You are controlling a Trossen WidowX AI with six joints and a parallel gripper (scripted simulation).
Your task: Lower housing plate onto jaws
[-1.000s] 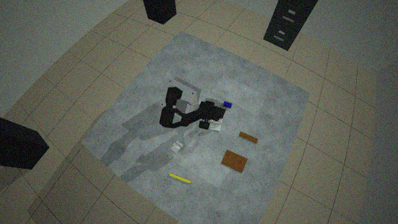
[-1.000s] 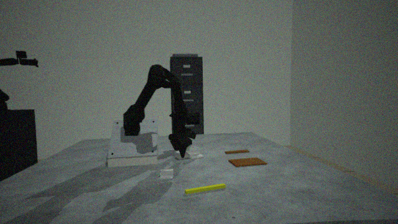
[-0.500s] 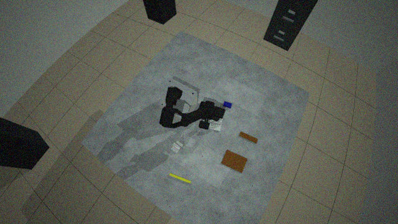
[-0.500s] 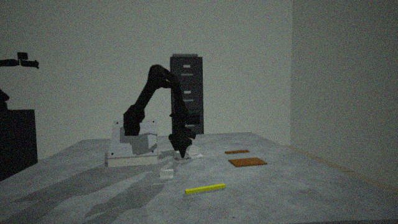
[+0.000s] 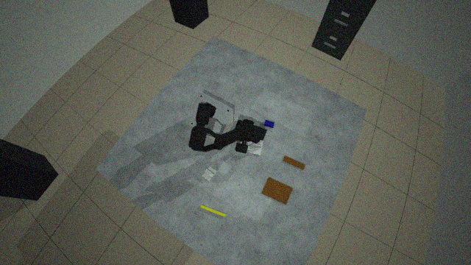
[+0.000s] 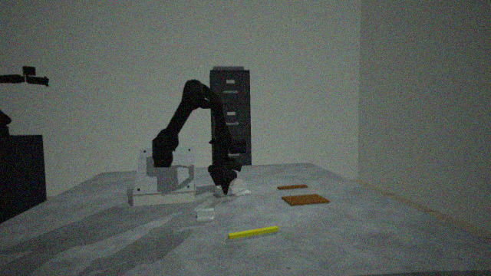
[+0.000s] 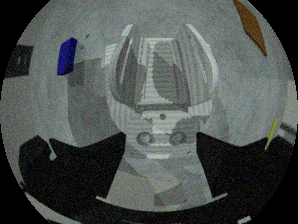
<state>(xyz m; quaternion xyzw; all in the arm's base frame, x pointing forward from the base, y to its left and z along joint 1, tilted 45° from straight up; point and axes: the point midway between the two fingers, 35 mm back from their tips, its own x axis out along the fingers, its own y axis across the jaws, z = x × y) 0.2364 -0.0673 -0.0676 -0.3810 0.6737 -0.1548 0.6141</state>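
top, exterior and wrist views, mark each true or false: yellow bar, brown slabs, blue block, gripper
1. The yellow bar shows in all three views. True.
2. The two brown slabs are the same size. False: the larger slab is plainly wider than the narrow slab.
3. The blue block shows in the exterior view. False: it shows only in the top and wrist views.
4. The gripper has a pale part between its fingers. True.
5. The yellow bar lies across the larger slab. False: they lie apart.
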